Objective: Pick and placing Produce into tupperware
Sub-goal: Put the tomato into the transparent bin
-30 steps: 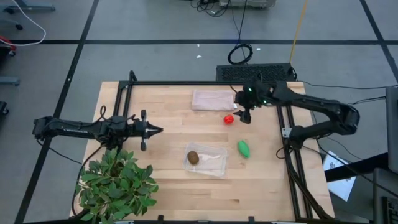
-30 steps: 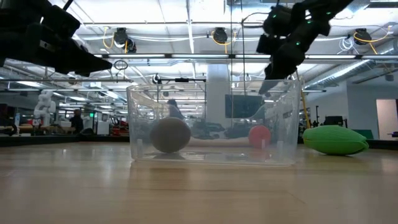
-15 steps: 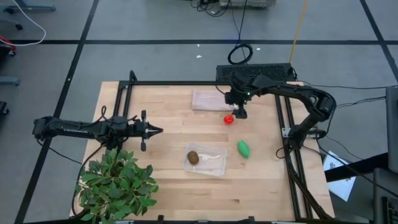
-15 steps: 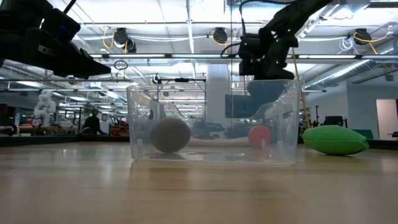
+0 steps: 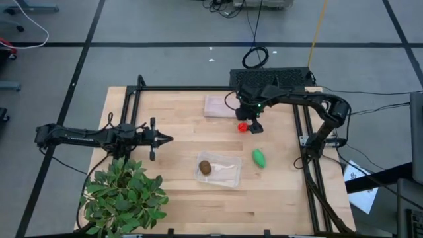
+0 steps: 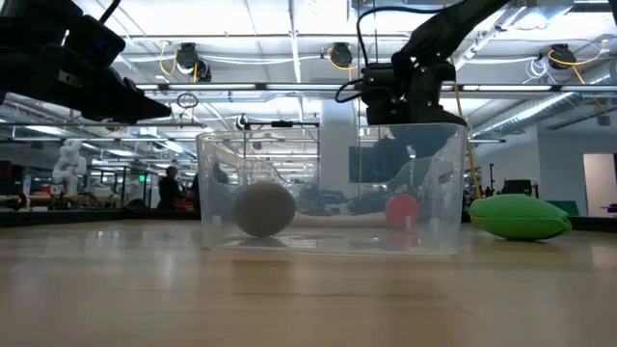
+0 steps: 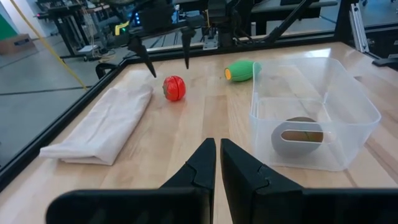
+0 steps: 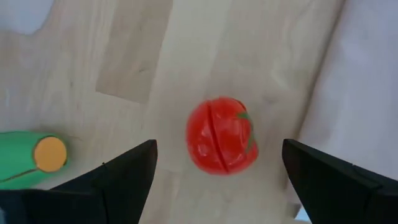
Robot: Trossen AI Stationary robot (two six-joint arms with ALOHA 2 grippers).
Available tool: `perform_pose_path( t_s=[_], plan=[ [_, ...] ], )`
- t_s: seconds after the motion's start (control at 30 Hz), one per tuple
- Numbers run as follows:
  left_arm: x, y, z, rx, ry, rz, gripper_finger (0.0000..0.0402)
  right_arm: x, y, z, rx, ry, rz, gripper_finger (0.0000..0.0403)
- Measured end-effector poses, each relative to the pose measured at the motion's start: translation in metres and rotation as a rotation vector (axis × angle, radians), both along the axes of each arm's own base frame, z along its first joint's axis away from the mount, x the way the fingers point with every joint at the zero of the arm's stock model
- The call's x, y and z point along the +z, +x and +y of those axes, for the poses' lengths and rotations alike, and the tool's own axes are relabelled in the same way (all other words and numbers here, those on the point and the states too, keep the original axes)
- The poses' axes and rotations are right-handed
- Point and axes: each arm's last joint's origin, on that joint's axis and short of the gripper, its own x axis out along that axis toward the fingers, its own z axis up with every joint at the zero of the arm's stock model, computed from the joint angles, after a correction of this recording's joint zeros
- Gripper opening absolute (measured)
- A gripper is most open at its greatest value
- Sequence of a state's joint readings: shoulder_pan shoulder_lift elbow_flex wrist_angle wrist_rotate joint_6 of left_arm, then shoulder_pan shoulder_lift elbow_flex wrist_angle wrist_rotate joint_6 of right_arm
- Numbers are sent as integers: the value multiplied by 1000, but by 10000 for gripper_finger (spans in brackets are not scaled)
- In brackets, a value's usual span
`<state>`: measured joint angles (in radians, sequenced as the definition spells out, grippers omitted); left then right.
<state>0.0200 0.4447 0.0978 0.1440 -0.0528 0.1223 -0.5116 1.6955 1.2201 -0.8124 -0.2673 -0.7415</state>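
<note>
The red tomato [image 8: 222,143] lies on the bare table near the far right, and also shows in the high view [image 5: 243,126]. My right gripper [image 8: 219,149] is open and points down right above it, one finger on either side, touching nothing; in the left wrist view its fingertips [image 7: 166,59] hang above the tomato [image 7: 175,88]. The brown kiwi [image 5: 205,166] lies in the clear tupperware [image 5: 228,173] at the table's middle. The green oval [image 5: 258,158] lies on the table to the tupperware's right. My left gripper [image 5: 168,138] is shut and empty at the left.
A pinkish-beige folded cloth [image 5: 221,106] lies just to the left of the tomato at the far edge. A leafy potted plant [image 5: 125,195] stands at the near left corner. Black frame rails [image 5: 304,132] run along the table's left and right sides.
My right gripper has come down toward the table and now stands over the tomato, its arm folding in. The produce, the tupperware and my left arm have kept still.
</note>
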Motion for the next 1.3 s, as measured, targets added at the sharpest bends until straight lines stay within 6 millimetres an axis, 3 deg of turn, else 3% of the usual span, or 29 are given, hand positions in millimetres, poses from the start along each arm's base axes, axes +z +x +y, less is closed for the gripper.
perform_pose_path(
  t_s=[0.33,0.63,1.3],
  plan=[
    [-2,0,0,-1,-1,17,28,-1,12,16,134,-104,-19,338],
    [-2,0,0,-1,-1,19,28,-23,6,18,98,-118,-24,338],
    [-2,0,0,-2,2,19,28,-44,0,21,78,-134,-65,334]
  ],
)
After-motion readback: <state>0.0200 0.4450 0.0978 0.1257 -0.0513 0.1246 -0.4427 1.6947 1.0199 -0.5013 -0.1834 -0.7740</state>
